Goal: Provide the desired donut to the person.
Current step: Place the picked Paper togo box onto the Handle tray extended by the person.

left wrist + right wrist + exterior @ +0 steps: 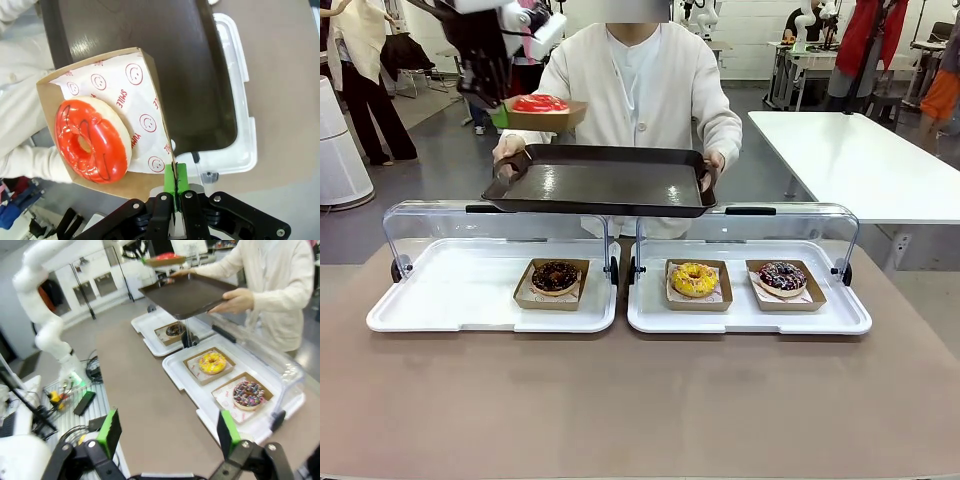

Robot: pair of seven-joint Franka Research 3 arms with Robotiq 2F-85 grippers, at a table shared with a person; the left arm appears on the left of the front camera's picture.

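Note:
A red-glazed donut [540, 103] lies in a brown cardboard tray [150, 75] lined with smiley-print paper. My left gripper [174, 176] is shut on that tray's edge and holds it in the air above the left end of the dark serving tray [605, 185]. The person [640, 75] in a cream cardigan holds the serving tray with both hands across the table. In the right wrist view the red donut [167, 256] hangs over the dark tray [187, 292]. My right gripper [170, 432] is open, high over the near table.
Two white display trays with raised clear lids sit on the brown table. The left one [440, 300] holds a chocolate donut [555, 277]. The right one [840, 318] holds a yellow donut [695, 279] and a sprinkled chocolate donut [782, 277]. A white table [860, 160] stands behind right.

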